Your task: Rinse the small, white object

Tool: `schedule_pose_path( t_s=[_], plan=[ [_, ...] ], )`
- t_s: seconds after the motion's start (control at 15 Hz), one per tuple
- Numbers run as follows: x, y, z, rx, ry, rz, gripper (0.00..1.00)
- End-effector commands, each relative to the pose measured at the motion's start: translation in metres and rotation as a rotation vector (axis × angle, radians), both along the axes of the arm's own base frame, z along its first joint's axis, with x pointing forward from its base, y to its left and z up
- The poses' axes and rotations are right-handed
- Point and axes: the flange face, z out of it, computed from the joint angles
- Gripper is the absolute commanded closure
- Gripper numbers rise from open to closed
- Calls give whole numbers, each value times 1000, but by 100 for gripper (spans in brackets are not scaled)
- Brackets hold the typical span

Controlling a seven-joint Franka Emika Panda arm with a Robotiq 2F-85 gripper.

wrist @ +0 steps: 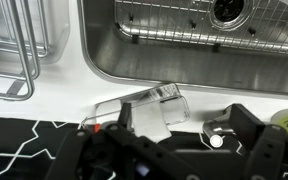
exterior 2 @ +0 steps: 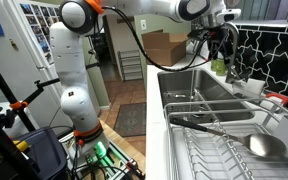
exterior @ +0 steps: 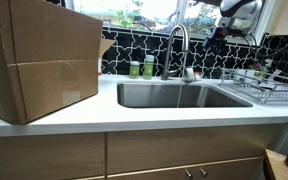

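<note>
The small, white object [wrist: 150, 110] is a whitish, translucent cup-like item. It lies on the white counter behind the sink, between the chrome faucet [wrist: 216, 138] and the dish rack. It also shows as a pale speck by the faucet base in both exterior views [exterior: 191, 73] [exterior 2: 250, 86]. My gripper [wrist: 181, 128] hangs above the counter, its dark fingers spread to either side of the object and the faucet part, holding nothing. It shows high over the sink's back edge in both exterior views [exterior: 216, 38] [exterior 2: 221, 52].
The steel sink [exterior: 179, 95] has a wire grid and drain [wrist: 227, 10]. The tall faucet [exterior: 176, 45] stands behind it, with green bottles [exterior: 141, 68] beside. A dish rack [exterior: 267, 85] holds utensils. A large cardboard box [exterior: 39, 60] fills the other counter end.
</note>
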Motion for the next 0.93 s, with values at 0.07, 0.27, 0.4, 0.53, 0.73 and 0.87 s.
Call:
schedule_pose_path(
  t_s=[0.07, 0.27, 0.4, 0.53, 0.73, 0.87],
  plan=[
    [12, -27, -7, 48, 6, -145, 0],
    [21, -58, -17, 100, -19, -296, 0],
    [28, -75, -27, 117, -30, -398, 0],
    [34, -93, -40, 123, -30, -502, 0],
    [42, -113, -57, 123, -37, -619, 0],
    [51, -124, -67, 127, -68, -644, 0]
  ],
)
